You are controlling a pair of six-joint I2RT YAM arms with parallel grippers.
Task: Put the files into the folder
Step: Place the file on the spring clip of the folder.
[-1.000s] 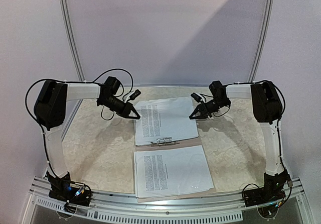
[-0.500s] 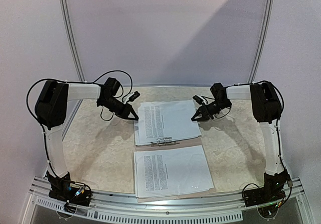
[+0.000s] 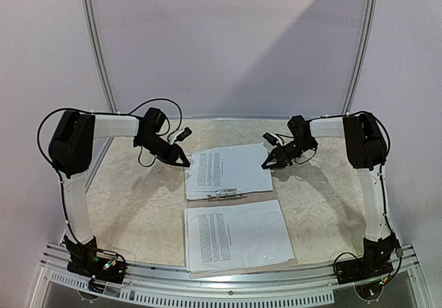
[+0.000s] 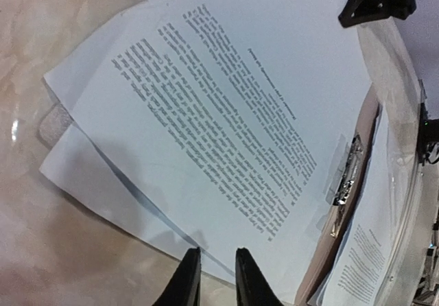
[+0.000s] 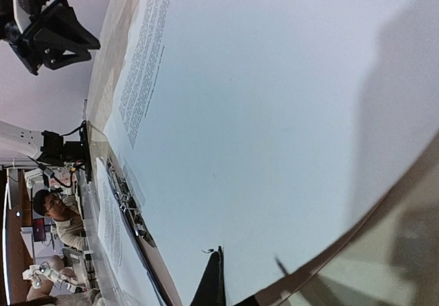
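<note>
The folder (image 3: 266, 196) lies open on the marbled table (image 3: 138, 197) in the middle of the overhead view, its tan board showing as a narrow strip between two spreads of paper and along the bottom edge. The files (image 3: 231, 168) rest on the upper half of the folder as a loose, slightly fanned stack, corners out of line with one another. The top sheet carries a block of black print down its left side. The print is too small and blurred to read in any view, and no brand or label can be made out. A small metal clip (image 3: 226, 194) sits at the centre of the folder, touching the lower edge of the stack. Below it, in the lower half of the frame, another printed sheet (image 3: 238, 235) lies flat on the folder under a glossy clear cover.

The left gripper (image 3: 185, 163) is at the left edge of the stack. In its wrist view the two dark fingers stand slightly apart at the bottom of the frame, just at the paper's edge, released with nothing between them. The right gripper (image 3: 265, 164) is at the right edge of the stack. In its own view the fingers are clenched into a single dark point at the sheet's border. Whether a sheet is pinched there cannot be told.
</note>
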